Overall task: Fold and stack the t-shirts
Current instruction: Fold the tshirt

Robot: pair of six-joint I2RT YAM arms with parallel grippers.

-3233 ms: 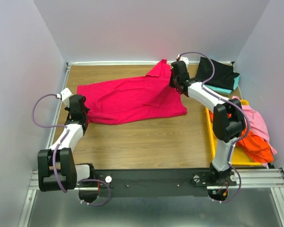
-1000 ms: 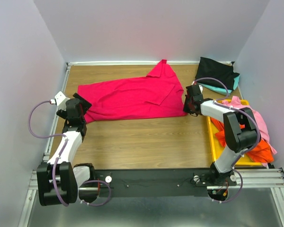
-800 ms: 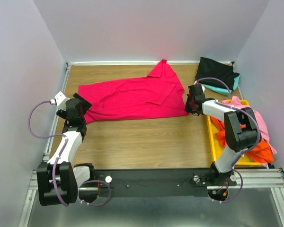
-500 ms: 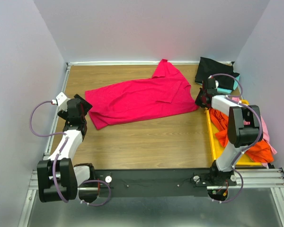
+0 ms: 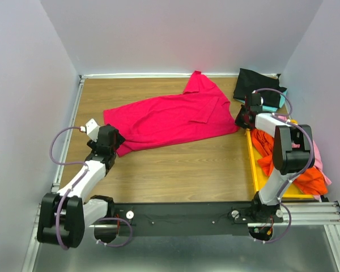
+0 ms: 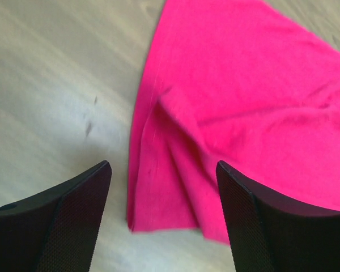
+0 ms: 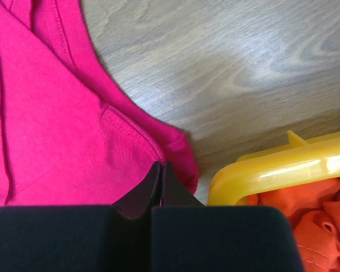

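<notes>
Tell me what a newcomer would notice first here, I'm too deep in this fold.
The big crimson t-shirt sprawled unfolded across the middle of the wooden table grabs the eye first. The right gripper pinches its right corner beside the yellow bin heaped with an orange shirt and a pink shirt, while the left gripper hangs open over the near-left corner.
</notes>
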